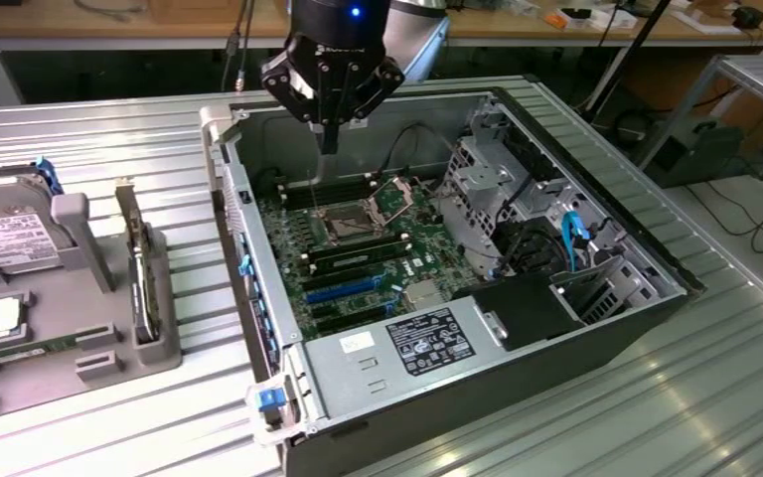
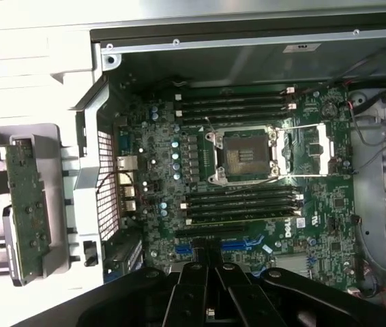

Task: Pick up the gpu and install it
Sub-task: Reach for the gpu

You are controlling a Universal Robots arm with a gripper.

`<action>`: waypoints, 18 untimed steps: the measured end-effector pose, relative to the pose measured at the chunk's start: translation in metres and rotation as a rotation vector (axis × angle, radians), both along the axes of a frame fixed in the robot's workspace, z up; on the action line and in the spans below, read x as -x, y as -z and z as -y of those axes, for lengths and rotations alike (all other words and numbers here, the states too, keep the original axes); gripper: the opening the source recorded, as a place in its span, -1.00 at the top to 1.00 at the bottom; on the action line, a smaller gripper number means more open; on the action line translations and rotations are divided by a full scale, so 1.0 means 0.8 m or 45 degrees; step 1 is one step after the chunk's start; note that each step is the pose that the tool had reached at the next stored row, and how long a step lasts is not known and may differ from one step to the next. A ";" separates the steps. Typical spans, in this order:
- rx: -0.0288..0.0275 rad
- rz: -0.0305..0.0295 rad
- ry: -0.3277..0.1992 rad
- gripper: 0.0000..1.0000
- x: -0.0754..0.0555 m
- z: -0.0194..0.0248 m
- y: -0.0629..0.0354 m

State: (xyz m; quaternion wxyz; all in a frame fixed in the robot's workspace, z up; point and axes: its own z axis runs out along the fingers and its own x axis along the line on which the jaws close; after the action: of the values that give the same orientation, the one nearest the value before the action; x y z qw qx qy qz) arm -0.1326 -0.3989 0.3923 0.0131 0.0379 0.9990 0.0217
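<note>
The claw (image 1: 330,139) is clenched, empty, above the open computer case (image 1: 515,397). The gpu (image 1: 138,268) stands on edge in the grey holder (image 1: 90,350) toward the exterior view's left, its long axis parallel to that case's side.

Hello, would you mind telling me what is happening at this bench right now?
The robot arm's tool hangs shut and empty over the open computer case, above the motherboard. The gpu stands on edge in the grey holder on the exterior view's left, beside the hard drive. It has not been picked up yet.
</note>
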 end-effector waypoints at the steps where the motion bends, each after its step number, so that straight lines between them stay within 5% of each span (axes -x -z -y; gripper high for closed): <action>1: 0.0000 0.0000 0.000 0.79 0.001 0.0000 0.000; 18: 0.0000 0.0000 0.000 0.79 0.014 0.0000 0.002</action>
State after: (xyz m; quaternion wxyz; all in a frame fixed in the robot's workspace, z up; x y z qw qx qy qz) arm -0.1438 -0.3989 0.3908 0.0131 0.0378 0.9990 0.0217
